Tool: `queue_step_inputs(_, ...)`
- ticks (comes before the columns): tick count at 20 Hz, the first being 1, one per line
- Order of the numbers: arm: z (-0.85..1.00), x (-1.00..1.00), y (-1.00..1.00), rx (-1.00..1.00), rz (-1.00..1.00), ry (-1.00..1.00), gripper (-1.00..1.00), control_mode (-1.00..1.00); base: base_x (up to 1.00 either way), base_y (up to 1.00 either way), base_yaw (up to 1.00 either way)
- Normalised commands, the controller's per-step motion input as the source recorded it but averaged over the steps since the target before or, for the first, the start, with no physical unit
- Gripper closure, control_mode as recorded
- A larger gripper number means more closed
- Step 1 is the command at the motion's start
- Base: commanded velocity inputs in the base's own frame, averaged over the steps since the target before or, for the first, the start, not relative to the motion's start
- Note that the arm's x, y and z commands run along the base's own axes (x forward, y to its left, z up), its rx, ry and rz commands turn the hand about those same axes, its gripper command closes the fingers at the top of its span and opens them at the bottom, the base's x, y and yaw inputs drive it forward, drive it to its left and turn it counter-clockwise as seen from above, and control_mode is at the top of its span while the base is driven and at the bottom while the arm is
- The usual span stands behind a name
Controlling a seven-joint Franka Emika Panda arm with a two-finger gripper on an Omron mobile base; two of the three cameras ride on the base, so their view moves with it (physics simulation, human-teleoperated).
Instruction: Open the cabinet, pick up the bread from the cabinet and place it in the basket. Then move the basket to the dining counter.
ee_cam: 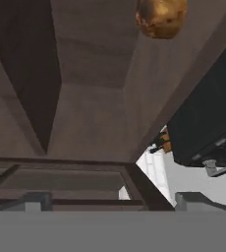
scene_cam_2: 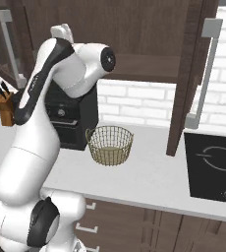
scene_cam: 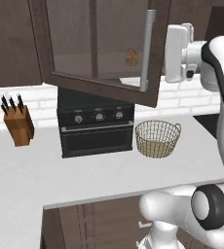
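The dark brown cabinet [scene_cam: 155, 73] hangs above the counter with its glass door swung open towards me, the silver bar handle [scene_cam: 147, 50] on the door's right edge. Behind the glass, the small golden-brown bread [scene_cam: 131, 57] lies on the cabinet shelf. In the hand view the bread [ee_cam: 161, 17] is at the top, well beyond my gripper [ee_cam: 112, 201], which is open and holds nothing. My white hand [scene_cam: 177, 52] hovers just right of the door's edge, at shelf height. Below it, the tan mesh basket [scene_cam: 158, 138] stands on the white worktop, also the basket [scene_cam_2: 110, 144] right of the oven.
A black oven [scene_cam: 95, 124] sits under the open door, with a wooden knife block [scene_cam: 18, 124] to its left. A second cabinet door [scene_cam_2: 186, 74] with a bar handle hangs open at the right. A black cooktop [scene_cam_2: 215, 167] lies in the worktop beyond it.
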Motion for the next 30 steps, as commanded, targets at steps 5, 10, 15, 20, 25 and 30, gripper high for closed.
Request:
queue_step_inputs(5,0.13,-0.05,0.28,0.09,0.34,0.03,-1.00,-1.00,0.00,0.00,0.00)
queue_step_inputs(10,0.00,-0.16,0.71,0.06,0.33,0.00,-1.00,-1.00,0.00,0.00,0.00)
queue_step_inputs(15,0.00,-0.77,0.95,0.02,0.32,-0.02,-1.00,-1.00,0.00,0.00,0.00)
queue_step_inputs(20,0.00,-1.00,0.97,0.00,0.31,0.00,-1.00,-1.00,0.00,0.00,0.00)
queue_step_inputs(25,0.00,-0.95,1.00,0.00,0.22,-0.03,-1.00,-1.00,0.00,0.00,0.00)
queue_step_inputs(30,-0.04,-0.43,1.00,0.00,0.05,-0.11,-1.00,-1.00,0.00,0.00,0.00)
